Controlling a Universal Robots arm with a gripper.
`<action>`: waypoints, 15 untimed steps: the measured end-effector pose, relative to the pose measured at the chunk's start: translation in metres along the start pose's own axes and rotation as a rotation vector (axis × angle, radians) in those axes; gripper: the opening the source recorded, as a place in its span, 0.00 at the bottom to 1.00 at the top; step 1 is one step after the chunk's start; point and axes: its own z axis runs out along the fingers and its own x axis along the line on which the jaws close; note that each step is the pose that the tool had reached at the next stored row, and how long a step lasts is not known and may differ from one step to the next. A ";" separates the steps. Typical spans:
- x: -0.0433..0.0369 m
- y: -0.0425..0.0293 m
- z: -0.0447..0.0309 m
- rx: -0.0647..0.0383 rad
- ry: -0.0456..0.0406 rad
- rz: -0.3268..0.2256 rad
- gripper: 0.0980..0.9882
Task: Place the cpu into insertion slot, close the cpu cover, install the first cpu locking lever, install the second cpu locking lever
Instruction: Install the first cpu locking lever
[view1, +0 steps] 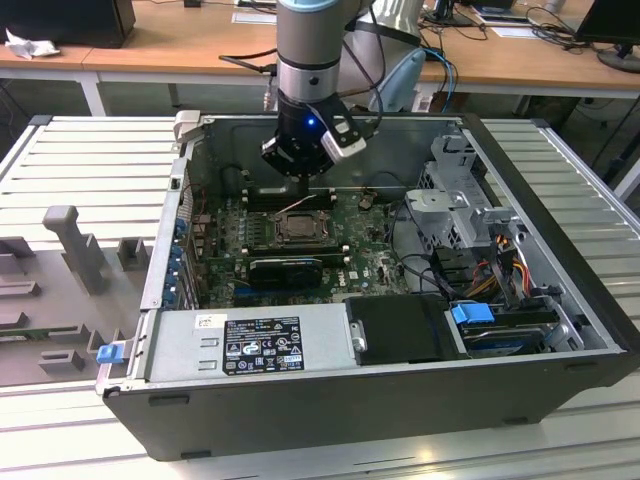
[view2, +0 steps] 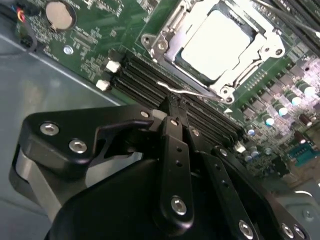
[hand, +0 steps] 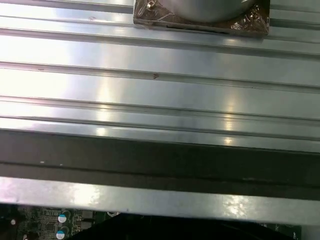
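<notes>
The cpu (view2: 219, 41), a pale silver square, lies flat in the insertion slot (view1: 298, 226) on the green motherboard. The cpu cover (view2: 169, 50), a silver frame, lies down around the chip's edges. A thin wire locking lever (view2: 189, 93) runs along the socket side nearest the gripper and stands raised in the exterior view. My gripper (view2: 171, 104) hangs just behind the socket, its black fingers together, with the tips right at that lever. In the exterior view the gripper (view1: 301, 188) is low inside the case, above the socket's far edge.
Black memory slots (view2: 145, 82) lie between gripper and socket. A long black expansion card (view1: 285, 268), the power supply (view1: 250, 345) and a drive cage (view1: 460, 200) crowd the open case. The first wrist view shows the ribbed metal table (hand: 160, 75) and the case rim (hand: 160, 160).
</notes>
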 end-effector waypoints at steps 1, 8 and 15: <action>0.0001 -0.0009 0.0005 0.000 -0.0001 0.000 0.01; -0.0013 -0.0037 0.0074 0.000 0.0002 0.000 0.01; -0.0069 -0.0061 0.0147 0.000 0.0001 -0.002 0.01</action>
